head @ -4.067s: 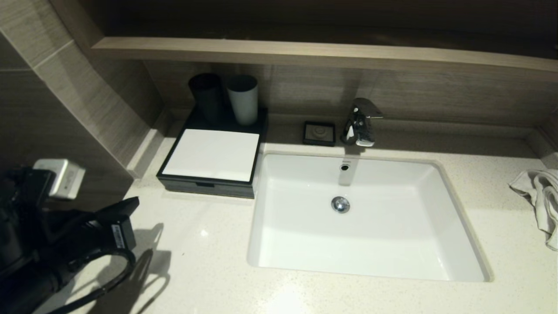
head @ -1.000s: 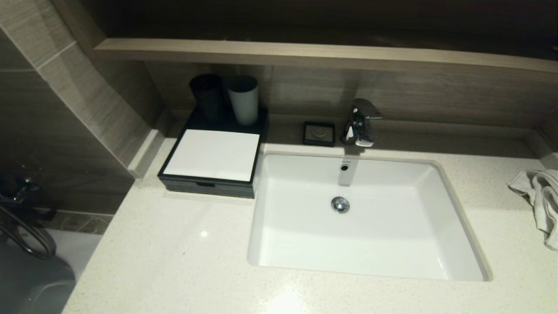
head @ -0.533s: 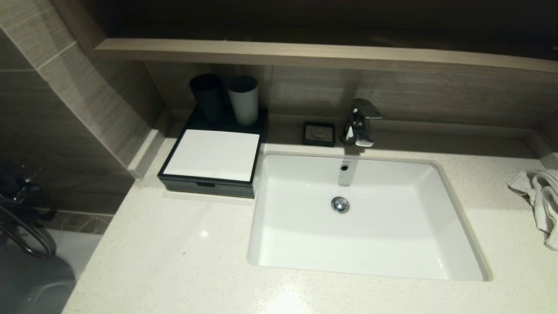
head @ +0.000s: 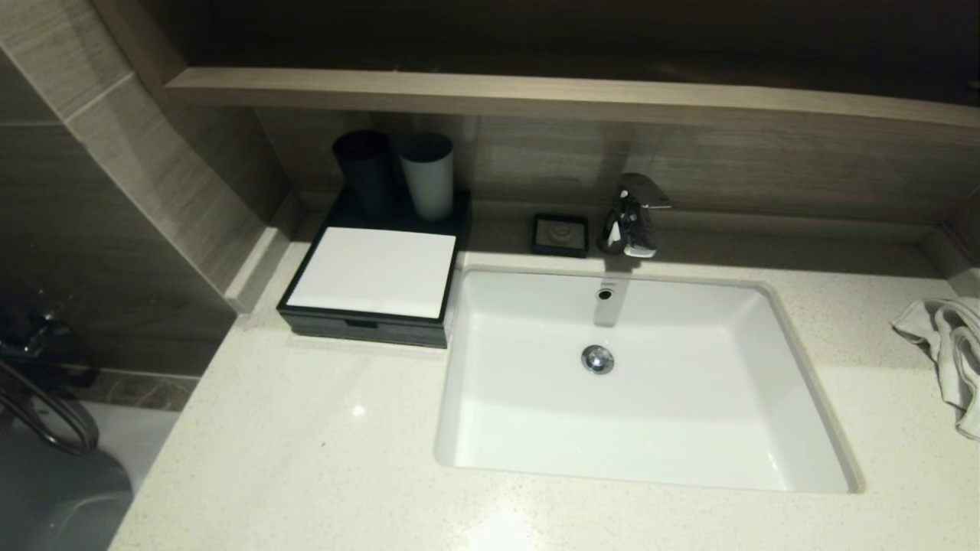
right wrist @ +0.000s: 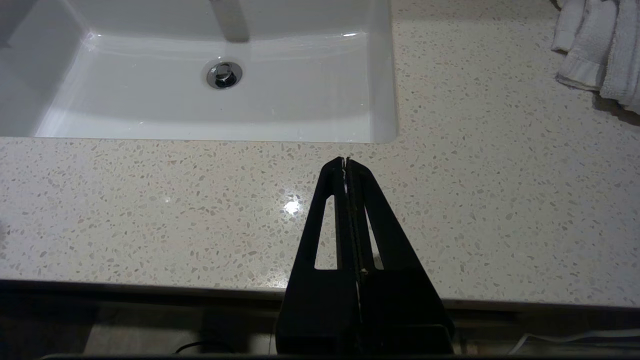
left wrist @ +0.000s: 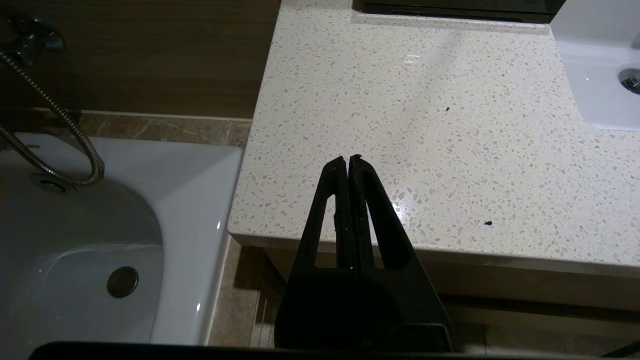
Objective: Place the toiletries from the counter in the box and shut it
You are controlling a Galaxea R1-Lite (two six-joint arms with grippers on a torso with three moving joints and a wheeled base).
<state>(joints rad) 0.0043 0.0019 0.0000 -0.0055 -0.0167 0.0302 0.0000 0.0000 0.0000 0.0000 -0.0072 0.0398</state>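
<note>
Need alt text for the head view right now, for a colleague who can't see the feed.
Head view of a cream speckled counter with a white inset sink, no sachets in sight and neither claw in frame. A flat black box with a white top panel sits shut left of the sink, a black cup and grey cup behind it. A crumpled white towel lies at right.

The box (head: 373,285) sits on the counter (head: 306,459), left of the sink (head: 811,390).

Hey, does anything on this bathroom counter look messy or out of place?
Only the white towel, crumpled at the counter's right edge. The box sits square with its drawer shut, and no sachets are visible.
</note>
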